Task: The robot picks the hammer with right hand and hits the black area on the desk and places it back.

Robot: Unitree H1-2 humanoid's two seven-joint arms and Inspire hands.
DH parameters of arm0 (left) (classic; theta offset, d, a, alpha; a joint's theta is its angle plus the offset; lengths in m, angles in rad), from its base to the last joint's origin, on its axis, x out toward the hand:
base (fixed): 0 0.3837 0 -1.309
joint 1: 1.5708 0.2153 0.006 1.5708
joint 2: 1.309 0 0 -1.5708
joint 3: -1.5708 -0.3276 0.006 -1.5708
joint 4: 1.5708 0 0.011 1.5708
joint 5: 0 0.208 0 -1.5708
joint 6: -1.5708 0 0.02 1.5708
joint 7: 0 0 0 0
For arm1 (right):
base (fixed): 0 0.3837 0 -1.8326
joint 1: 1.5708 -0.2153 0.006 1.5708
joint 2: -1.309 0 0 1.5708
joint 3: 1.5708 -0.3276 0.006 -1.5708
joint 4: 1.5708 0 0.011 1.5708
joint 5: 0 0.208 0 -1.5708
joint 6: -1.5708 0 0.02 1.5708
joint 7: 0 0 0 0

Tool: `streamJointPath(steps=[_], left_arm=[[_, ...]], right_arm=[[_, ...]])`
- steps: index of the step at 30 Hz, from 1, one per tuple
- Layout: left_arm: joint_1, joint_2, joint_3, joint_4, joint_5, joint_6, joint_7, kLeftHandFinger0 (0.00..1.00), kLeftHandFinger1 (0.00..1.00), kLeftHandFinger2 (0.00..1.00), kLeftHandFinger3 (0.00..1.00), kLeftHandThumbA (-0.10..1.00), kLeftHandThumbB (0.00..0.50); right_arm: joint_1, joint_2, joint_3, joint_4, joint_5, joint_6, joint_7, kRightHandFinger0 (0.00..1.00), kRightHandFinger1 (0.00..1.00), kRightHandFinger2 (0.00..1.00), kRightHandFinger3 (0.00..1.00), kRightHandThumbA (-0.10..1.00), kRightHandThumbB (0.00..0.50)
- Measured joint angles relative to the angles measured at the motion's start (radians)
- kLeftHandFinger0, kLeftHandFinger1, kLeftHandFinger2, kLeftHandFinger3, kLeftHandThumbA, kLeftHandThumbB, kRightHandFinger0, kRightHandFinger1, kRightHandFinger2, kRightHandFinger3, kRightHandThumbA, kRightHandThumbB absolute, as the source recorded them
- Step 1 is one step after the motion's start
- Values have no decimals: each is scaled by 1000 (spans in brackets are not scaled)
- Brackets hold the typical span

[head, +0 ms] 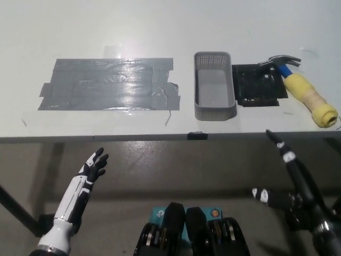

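Observation:
The hammer (303,88) lies on the white desk (160,32) at the far right, its steel head at the upper left and its yellow grip pointing down-right. Its head rests at the corner of the black area (257,85), a dark square patch. My black right hand (290,184) hangs below the desk's front edge at the lower right, fingers spread and holding nothing. The white left hand (93,165) rests below the desk at the lower left, open.
A grey mesh basket (214,109) stands just left of the black patch. A wide patch of grey tape (109,84) covers the desk's left middle. The desk's front edge (160,137) runs across the picture.

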Motion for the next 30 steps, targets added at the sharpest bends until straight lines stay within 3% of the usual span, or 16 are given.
streamJointPath(steps=[2,8,11,13,23,30], left_arm=[[-2,-1,0,0,0,0,0,1000,1000,1000,1000,1000,0],[-17,-3,0,0,0,-8,0,1000,1000,1000,1000,1000,6],[-19,-4,0,-1,-1,-13,0,1000,1000,1000,1000,1000,6],[-17,-4,1,-1,0,-17,0,1000,1000,1000,1000,1000,2],[21,-7,1,-1,4,-33,1,1000,1000,1000,1000,1000,3],[32,-7,3,-2,6,-35,1,1000,1000,1000,1000,1000,0]], right_arm=[[17,11,-12,-26,6,-31,-13,1000,1000,1000,1000,1000,292],[17,49,-43,-33,52,-133,-51,1000,1000,1000,1000,1000,277],[12,68,-56,45,88,-180,-58,1000,1000,1000,1000,1000,246],[12,76,-59,100,114,-198,-58,1000,1000,1000,1000,1000,272],[23,72,-58,167,163,-220,-52,1000,1000,1000,1000,1000,308],[37,73,-54,169,198,-220,-45,1000,1000,1000,1000,1000,282]])
